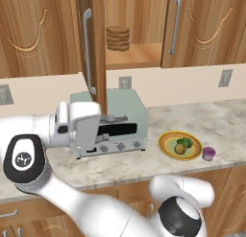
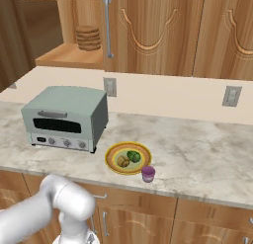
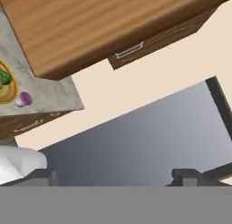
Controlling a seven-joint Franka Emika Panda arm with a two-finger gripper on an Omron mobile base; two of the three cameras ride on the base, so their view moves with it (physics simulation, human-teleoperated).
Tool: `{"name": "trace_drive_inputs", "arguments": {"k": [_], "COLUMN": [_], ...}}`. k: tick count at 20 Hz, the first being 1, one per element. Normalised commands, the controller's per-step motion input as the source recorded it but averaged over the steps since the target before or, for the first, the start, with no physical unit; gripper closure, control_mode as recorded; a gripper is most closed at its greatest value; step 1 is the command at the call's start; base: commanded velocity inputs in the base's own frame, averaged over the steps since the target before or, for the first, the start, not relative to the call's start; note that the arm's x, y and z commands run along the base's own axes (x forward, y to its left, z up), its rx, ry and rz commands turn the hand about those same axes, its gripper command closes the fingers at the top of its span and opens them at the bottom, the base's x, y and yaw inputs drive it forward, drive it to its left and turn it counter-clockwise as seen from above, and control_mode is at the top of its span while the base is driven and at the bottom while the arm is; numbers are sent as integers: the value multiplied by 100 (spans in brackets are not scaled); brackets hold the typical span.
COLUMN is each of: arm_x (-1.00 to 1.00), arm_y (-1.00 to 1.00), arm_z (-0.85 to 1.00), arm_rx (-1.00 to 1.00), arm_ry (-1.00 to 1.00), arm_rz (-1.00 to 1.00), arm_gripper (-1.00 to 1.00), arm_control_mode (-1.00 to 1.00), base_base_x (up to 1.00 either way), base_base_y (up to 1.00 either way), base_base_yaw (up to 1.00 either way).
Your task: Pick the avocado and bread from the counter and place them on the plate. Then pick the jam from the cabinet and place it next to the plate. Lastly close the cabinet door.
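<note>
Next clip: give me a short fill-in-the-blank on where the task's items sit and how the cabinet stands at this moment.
1. The avocado and the bread both lie on the ____.
2. The jam stands on the counter right beside the plate, and its colour is ____.
3. The cabinet door is ____.
4. The claw holds ____.

Missing words: plate; purple; open; nothing

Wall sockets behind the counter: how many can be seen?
3. One socket is behind the toaster oven, one is far right, one is at the far left edge. Others may be hidden.
</note>
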Motion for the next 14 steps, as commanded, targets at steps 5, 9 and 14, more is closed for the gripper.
{"name": "trace_drive_inputs", "arguments": {"k": [5, 9, 14], "arm_x": [82, 45, 7], "arm_y": [10, 32, 68], "arm_z": [-37, -44, -24], "arm_rx": [-1, -3, -7], "arm_ry": [31, 21, 16], "arm_rz": [0, 0, 0], "arm_gripper": [-100, -100, -100], "arm_control_mode": [-100, -100, -100], "base_base_x": [0, 0, 0], "base_base_y": [0, 0, 0], "base_base_yaw": [0, 0, 0]}}
